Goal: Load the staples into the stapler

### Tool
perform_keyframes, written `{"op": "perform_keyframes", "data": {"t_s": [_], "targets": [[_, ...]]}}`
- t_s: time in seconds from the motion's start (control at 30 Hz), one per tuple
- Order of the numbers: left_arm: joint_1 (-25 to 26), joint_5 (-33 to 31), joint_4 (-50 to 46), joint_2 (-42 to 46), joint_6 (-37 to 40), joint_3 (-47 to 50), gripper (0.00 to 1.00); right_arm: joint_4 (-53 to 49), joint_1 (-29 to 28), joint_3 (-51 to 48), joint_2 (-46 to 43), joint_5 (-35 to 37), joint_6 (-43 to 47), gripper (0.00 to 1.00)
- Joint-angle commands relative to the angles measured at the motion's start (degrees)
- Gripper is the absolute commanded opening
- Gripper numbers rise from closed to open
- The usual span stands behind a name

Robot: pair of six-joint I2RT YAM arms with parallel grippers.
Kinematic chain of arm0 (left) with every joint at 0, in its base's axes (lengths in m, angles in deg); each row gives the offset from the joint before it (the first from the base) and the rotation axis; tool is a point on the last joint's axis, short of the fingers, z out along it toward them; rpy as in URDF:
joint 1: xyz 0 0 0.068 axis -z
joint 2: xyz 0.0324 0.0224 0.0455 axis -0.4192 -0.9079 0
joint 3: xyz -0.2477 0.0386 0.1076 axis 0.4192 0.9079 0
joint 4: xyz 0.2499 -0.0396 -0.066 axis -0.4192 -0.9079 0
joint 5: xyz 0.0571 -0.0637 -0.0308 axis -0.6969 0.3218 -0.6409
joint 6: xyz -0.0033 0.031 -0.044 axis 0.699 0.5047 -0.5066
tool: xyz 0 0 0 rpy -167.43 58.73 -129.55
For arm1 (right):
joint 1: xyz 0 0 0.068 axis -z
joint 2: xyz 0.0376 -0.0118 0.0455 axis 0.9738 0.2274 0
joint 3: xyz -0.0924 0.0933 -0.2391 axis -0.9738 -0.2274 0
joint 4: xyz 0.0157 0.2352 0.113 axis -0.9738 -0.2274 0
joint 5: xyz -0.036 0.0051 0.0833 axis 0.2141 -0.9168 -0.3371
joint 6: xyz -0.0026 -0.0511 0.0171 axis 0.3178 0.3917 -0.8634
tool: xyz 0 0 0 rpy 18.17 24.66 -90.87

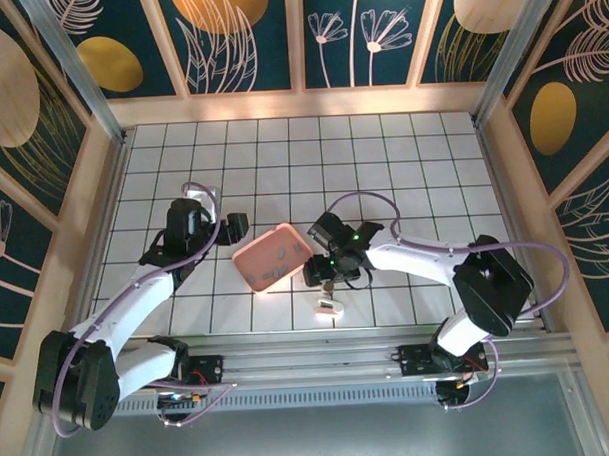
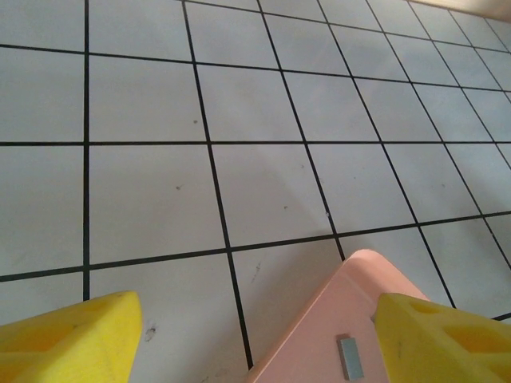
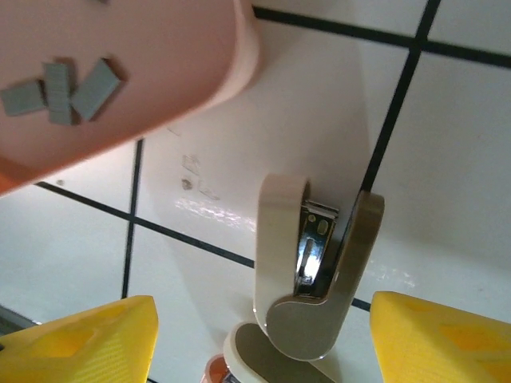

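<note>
Grey staples (image 3: 60,92) lie in the pink tray (image 3: 160,48); right gripper (image 3: 263,319) straddles the stapler (image 3: 275,231), fingers wide apart; left gripper (image 2: 257,319) likewise spread.

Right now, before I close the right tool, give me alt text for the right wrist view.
A cream stapler, hinged open with its metal channel showing, sits on the white gridded table between the spread yellow fingers of the right tool, neither touching it. At upper left, a pink tray holds three small grey staples.
</note>
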Motion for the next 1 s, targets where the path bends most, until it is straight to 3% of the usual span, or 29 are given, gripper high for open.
{"op": "perform_keyframes", "data": {"t_s": [0.0,0.2,0.5,0.8,0.97], "targets": [[0.1,0.8,-0.1,-0.7,-0.9,0.7,0.77,-3.0,-0.7,2.1,2.1,1.6,-1.7,0.70],[0.1,0.6,-0.3,-0.6,-0.5,0.9,0.77,-2.4,-0.9,2.6,5.2,3.5,-1.2,0.69],[0.1,0.4,-0.4,-1.1,-0.1,0.8,0.77,1.9,-0.9,0.5,6.3,4.4,-0.6,0.52],[0.1,1.1,-0.7,-1.7,0.9,0.2,0.77,3.5,-0.8,-1.3,8.4,4.8,0.5,0.52],[0.1,1.0,-1.5,-2.0,1.6,-0.7,0.77,3.7,-0.9,-1.7,7.8,6.3,1.1,0.44]]}}
